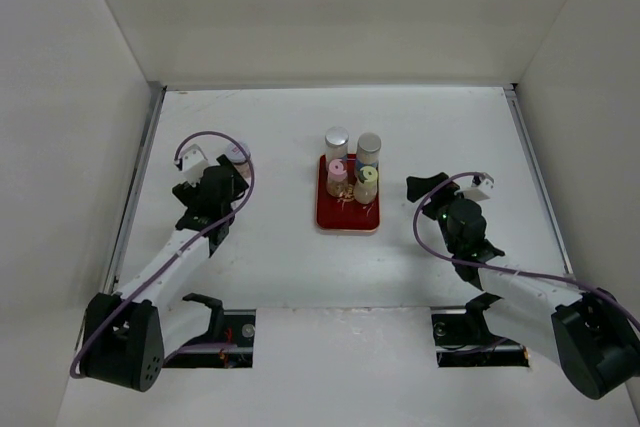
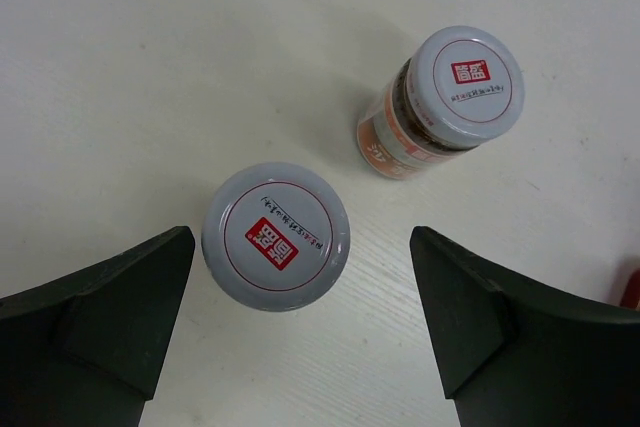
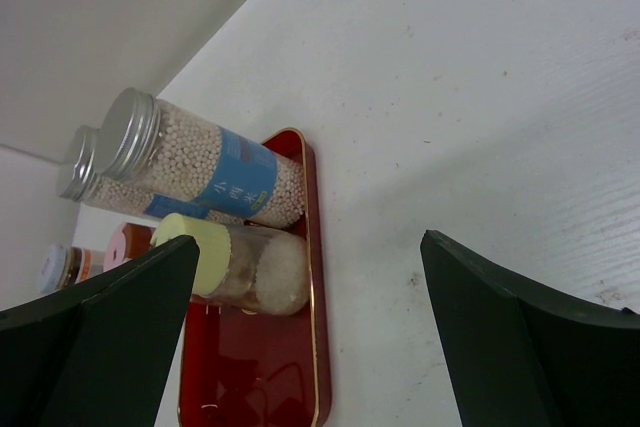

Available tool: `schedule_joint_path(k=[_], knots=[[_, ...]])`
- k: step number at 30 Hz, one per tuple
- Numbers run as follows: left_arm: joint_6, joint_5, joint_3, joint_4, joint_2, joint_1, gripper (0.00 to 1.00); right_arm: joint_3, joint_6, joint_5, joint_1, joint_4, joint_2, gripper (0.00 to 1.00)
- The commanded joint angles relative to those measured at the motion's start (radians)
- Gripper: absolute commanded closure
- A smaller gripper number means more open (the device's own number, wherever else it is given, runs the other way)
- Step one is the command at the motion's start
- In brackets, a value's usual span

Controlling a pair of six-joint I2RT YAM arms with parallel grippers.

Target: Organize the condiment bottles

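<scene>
Two tall grey-capped bottles [image 1: 336,138] [image 1: 369,144] with blue-white labels stand at the far end of the red tray [image 1: 347,218]. In front of them stand a pink-lidded jar [image 1: 337,169] and a cream bottle with a yellow-green cap [image 1: 366,174]. My left gripper [image 2: 302,252] is open over a short grey-lidded jar [image 2: 276,235], which stands between the fingers, nearer the left one. A second such jar [image 2: 450,97] stands beyond it and shows in the top view [image 1: 238,154]. My right gripper [image 3: 310,247] is open and empty, right of the tray.
White walls close in the table on three sides. The tray's near half [image 3: 250,377] is bare red. Both arm bases sit at the near edge, and the right gripper [image 1: 428,197] hovers between the tray and the right wall.
</scene>
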Motion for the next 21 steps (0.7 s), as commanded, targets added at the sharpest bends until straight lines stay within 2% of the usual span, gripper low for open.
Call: schedule_joint_path(k=[1, 6, 8, 12, 15, 16, 18, 21], knots=[[-0.010, -0.016, -0.009, 0.061, 0.002, 0.009, 0.10, 0.021, -0.006, 0.002, 0.012, 0.062, 0.000, 0.00], [-0.006, -0.024, -0.012, 0.091, 0.073, 0.026, 0.12, 0.023, -0.003, 0.002, 0.012, 0.062, 0.004, 0.00], [-0.004, -0.022, -0.015, 0.132, 0.106, 0.037, 0.17, 0.023, -0.006, 0.001, 0.014, 0.062, 0.002, 0.00], [0.002, -0.003, 0.001, 0.170, 0.169, 0.048, 0.34, 0.020, -0.003, -0.001, 0.014, 0.062, 0.000, 0.00], [0.002, 0.002, -0.011, 0.187, 0.159, 0.046, 0.57, 0.020, -0.006, -0.001, 0.014, 0.062, -0.010, 0.00], [0.002, 0.008, -0.014, 0.187, 0.145, 0.040, 0.61, 0.017, -0.006, 0.001, 0.014, 0.062, -0.012, 0.00], [0.007, 0.020, -0.012, 0.164, 0.104, 0.022, 0.67, 0.017, -0.003, -0.001, 0.014, 0.062, -0.009, 0.00], [0.008, 0.042, 0.014, 0.105, 0.010, -0.049, 0.71, 0.021, -0.006, -0.001, 0.014, 0.062, -0.003, 0.00]])
